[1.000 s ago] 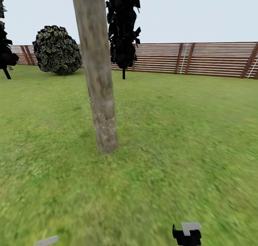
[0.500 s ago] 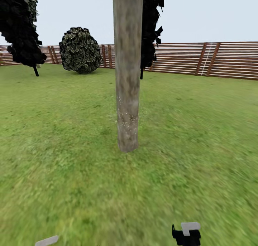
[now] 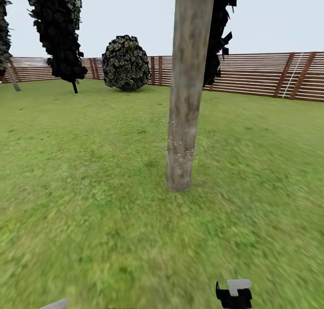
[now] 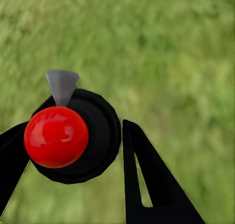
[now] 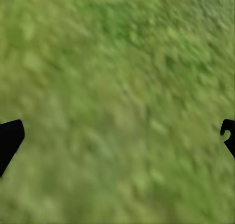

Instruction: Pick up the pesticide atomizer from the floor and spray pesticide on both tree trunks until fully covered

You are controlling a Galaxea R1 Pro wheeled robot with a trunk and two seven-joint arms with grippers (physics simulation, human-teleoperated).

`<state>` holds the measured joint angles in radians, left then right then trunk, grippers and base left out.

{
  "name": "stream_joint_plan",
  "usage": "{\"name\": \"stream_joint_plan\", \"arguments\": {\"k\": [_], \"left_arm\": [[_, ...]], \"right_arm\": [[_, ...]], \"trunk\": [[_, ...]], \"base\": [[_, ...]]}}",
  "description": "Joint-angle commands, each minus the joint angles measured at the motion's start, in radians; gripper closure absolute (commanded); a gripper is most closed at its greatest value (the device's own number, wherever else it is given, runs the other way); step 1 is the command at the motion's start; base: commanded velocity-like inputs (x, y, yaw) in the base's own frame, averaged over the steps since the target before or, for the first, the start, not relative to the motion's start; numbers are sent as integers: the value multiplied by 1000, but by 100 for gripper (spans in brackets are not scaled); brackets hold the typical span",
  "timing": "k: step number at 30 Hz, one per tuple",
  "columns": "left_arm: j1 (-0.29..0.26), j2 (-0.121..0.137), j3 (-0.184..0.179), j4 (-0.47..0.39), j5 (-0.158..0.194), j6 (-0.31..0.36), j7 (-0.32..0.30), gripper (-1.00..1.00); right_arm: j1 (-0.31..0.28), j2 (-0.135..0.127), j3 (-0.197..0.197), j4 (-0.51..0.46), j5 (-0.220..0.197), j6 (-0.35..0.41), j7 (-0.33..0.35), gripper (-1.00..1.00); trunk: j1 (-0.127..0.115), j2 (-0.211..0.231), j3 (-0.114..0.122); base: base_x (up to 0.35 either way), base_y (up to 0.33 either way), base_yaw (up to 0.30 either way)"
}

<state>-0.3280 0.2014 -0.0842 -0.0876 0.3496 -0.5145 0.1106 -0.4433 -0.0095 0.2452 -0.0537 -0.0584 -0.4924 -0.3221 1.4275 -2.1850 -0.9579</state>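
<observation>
1 second of swinging and our head view has panned, sliding the tree trunk (image 3: 185,97) rightward; pale specks dot its base. Our left end effector (image 4: 73,145) is clamped on the pesticide atomizer (image 4: 73,136); right end effector (image 5: 117,136) spread apart over lawn (image 3: 90,187).

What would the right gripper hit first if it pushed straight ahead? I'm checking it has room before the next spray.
Only the grass. The right gripper is open, its fingers at the edges of the wrist view with nothing between them, and lawn lies straight ahead. How far off the grass is cannot be judged.
</observation>
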Motion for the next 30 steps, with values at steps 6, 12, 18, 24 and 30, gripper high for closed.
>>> {"name": "stream_joint_plan", "arguments": {"k": [6, 12, 18, 24, 30], "left_arm": [[3, -4, -1, 0, -1, -7, -1, 100], [2, -9, -1, 0, -1, -6, -2, 100], [2, -8, 0, 0, 0, -4, 0, 100], [2, -8, 0, 0, 0, -4, 1, 100], [3, -8, 0, 0, 0, -4, 1, 100]], "right_arm": [[0, 0, 0, 0, 0, 0, 0, -100], [0, -1, 0, 0, 0, 0, 0, -100], [0, -1, 0, 0, 0, -1, 0, -100], [0, -1, 0, 0, 0, -1, 0, -100], [0, -1, 0, 0, 1, -1, 0, -100]], "trunk": [[0, 0, 0], [0, 0, 0], [0, 0, 0], [0, 0, 0], [0, 0, 0]], "base": [[0, 0, 280], [0, 0, 280], [78, 37, 280], [265, 183, 280], [264, 216, 280]]}}
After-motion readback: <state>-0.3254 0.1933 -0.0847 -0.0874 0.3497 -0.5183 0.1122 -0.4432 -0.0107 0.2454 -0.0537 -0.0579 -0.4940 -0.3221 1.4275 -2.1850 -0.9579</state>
